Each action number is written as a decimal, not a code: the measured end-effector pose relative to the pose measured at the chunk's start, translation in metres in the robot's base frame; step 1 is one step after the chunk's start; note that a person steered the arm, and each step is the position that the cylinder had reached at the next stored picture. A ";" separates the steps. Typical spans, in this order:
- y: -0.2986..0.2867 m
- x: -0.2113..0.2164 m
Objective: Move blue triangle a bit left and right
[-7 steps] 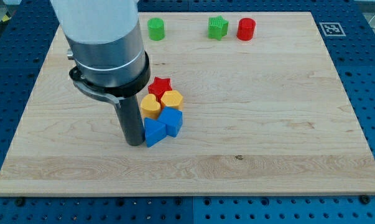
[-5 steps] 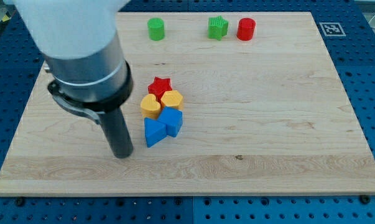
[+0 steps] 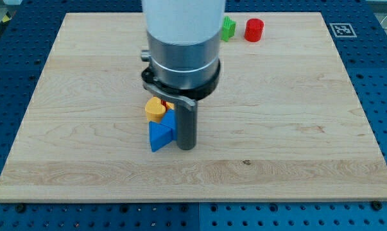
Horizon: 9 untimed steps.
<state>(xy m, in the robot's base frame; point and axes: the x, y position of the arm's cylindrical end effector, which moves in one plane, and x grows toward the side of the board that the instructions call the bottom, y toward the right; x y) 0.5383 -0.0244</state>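
Wooden board [image 3: 296,128] on a blue pegboard table [image 3: 7,77]. At the left of my tip [image 3: 186,148] lies the blue triangle [image 3: 158,136], a small gap from the rod, with a yellow block [image 3: 154,110] above it – a second blue block [image 3: 171,120] half hidden. The bare rod holds nothing. Well beyond, up right – a green block [image 3: 228,28] and a red cylinder [image 3: 254,29].

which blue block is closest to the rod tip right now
The blue cube: it sits right by my tip, partly hidden; the blue triangle lies farther to the view's left.
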 end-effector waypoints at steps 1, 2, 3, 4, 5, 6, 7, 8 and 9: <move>-0.024 0.003; -0.037 0.007; -0.048 0.007; -0.068 0.004; -0.088 0.004; -0.109 -0.002; -0.136 -0.010; -0.151 -0.024; -0.131 -0.026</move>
